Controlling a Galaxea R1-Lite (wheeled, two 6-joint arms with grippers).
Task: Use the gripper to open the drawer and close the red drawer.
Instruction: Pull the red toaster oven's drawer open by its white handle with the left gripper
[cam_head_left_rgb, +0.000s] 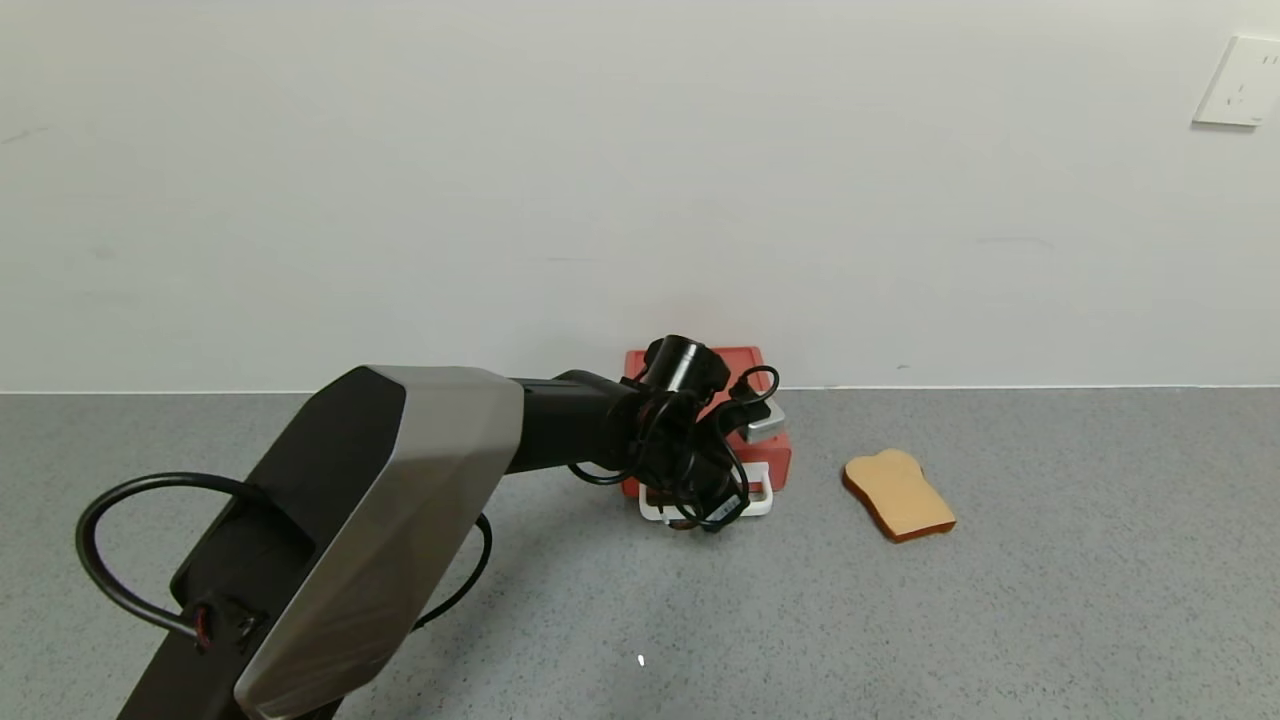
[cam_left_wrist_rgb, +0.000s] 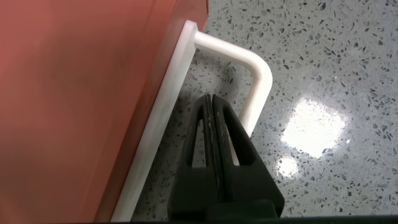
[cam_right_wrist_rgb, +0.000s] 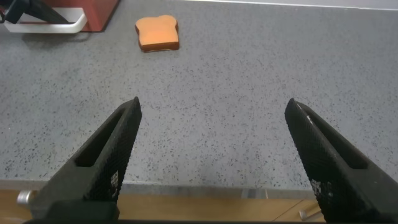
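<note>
The red drawer (cam_head_left_rgb: 772, 462) stands on the grey table against the back wall, with its white loop handle (cam_head_left_rgb: 757, 502) facing forward. My left gripper (cam_head_left_rgb: 712, 518) reaches down in front of it. In the left wrist view the left gripper (cam_left_wrist_rgb: 210, 99) is shut, fingers pressed together with nothing between them. Its tips sit inside the handle (cam_left_wrist_rgb: 259, 74), between the curved bar and the drawer's white front strip (cam_left_wrist_rgb: 163, 118). The strip lies close against the red body (cam_left_wrist_rgb: 74, 93). My right gripper (cam_right_wrist_rgb: 212, 104) hangs open over the table's front edge, far from the drawer (cam_right_wrist_rgb: 99, 11).
A tan toast-shaped slice (cam_head_left_rgb: 898, 494) lies on the table right of the drawer, also seen in the right wrist view as the slice (cam_right_wrist_rgb: 158, 32). The white wall rises just behind the drawer. The speckled grey tabletop (cam_head_left_rgb: 1050, 580) stretches wide to both sides.
</note>
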